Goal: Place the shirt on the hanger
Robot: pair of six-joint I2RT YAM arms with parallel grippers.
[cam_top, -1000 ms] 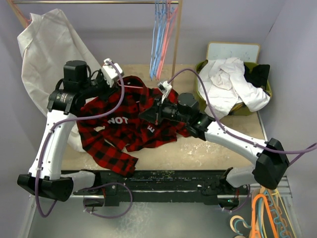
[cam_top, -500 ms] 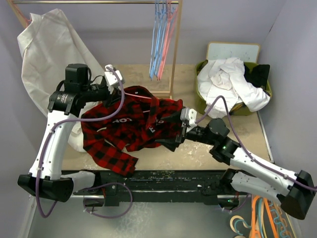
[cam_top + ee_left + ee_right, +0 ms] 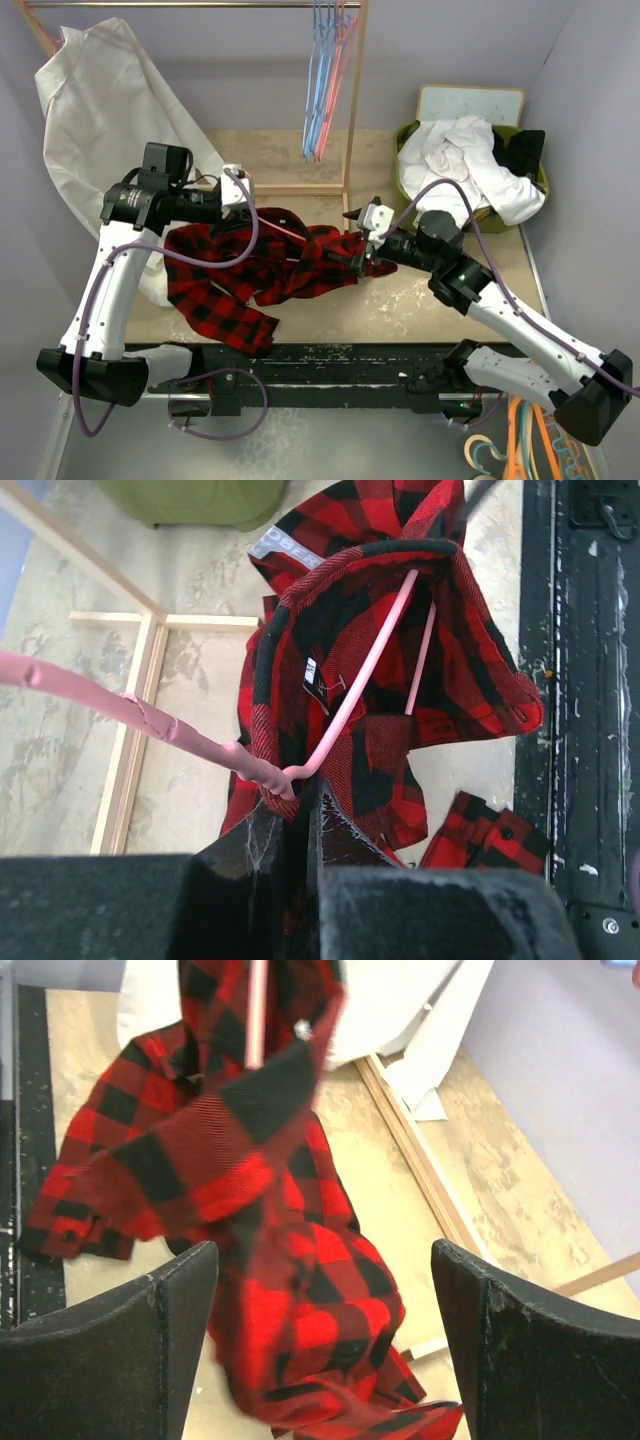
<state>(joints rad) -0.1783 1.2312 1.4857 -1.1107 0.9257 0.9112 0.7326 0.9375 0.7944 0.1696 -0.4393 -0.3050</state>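
The red-and-black plaid shirt [image 3: 262, 268] hangs bunched from the thin pink hanger [image 3: 288, 231], its lower part lying on the table. My left gripper [image 3: 233, 212] is shut on the hanger's neck where it leaves the collar. In the left wrist view the hanger [image 3: 352, 692] runs inside the shirt [image 3: 450, 680], its hook reaches left, and the left gripper [image 3: 300, 802] pinches neck and collar edge. My right gripper [image 3: 353, 240] stands open at the shirt's right end. In the right wrist view the shirt [image 3: 300, 1260] hangs in front of the right gripper [image 3: 322, 1252], untouched by either finger.
A large white garment [image 3: 100, 100] hangs from the wooden rack at the back left. Light blue and pink hangers [image 3: 325, 80] hang from the rail above the rack base [image 3: 300, 188]. A green basket [image 3: 405, 190] of white clothes stands right. Orange hangers [image 3: 535, 430] lie near right.
My right gripper has opened, let go of the shirt and drawn back to the right. The left gripper has shifted nearer with the hanger, and the shirt now sags more bunched.
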